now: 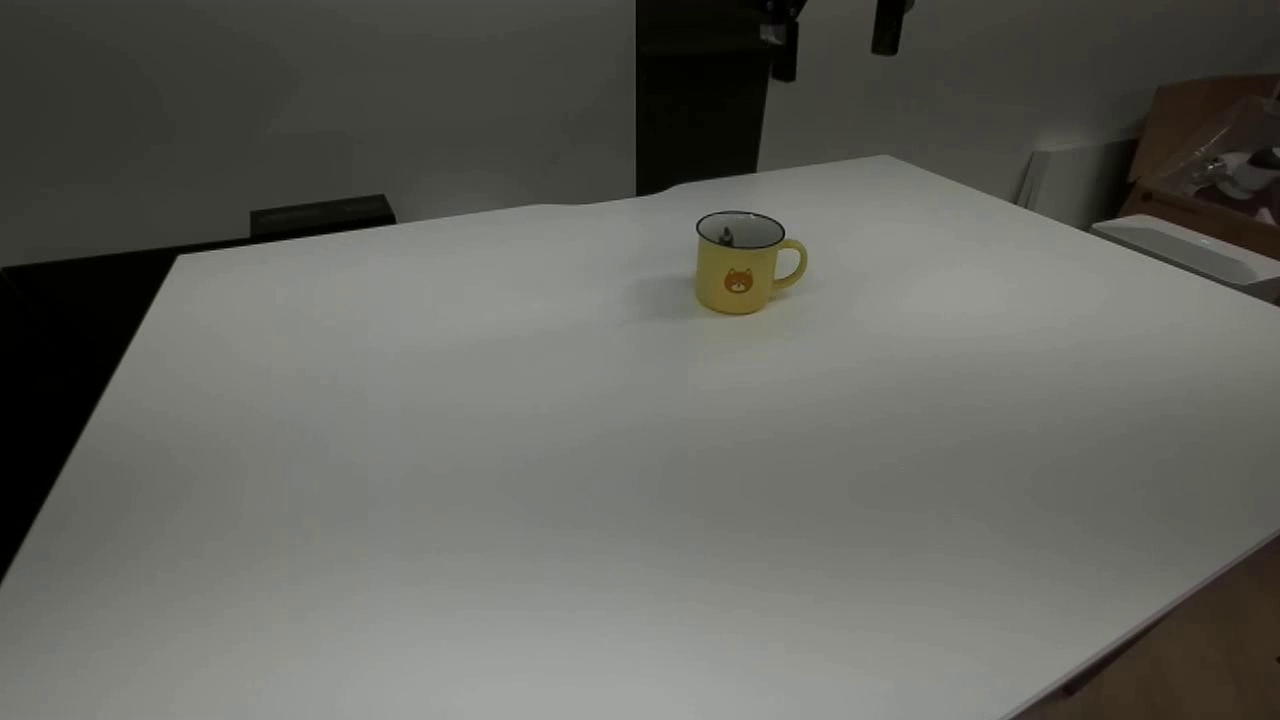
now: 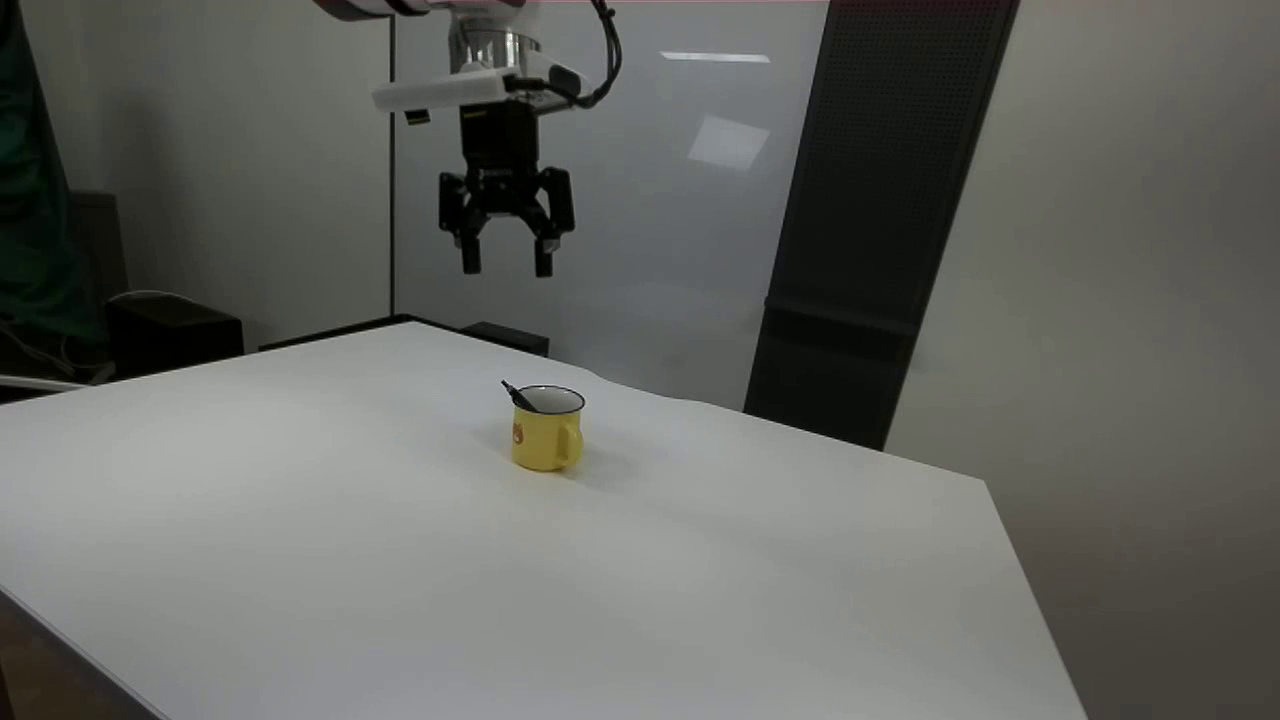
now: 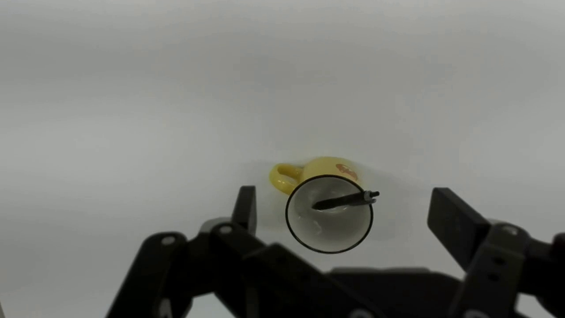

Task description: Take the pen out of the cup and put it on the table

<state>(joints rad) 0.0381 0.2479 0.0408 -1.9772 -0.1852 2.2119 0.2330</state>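
— In what state is the gripper (image 2: 507, 272) seen?
— Its two fingers (image 3: 245, 207) are spread wide from each other, and it is held well above the yellow cup (image 2: 540, 440).
— And where is the pen (image 3: 340, 202) to be found?
— Inside the cup it is seen, tilted, with its upper end leaned out over the edge. The cup itself is placed upright on the white table (image 1: 500, 450).
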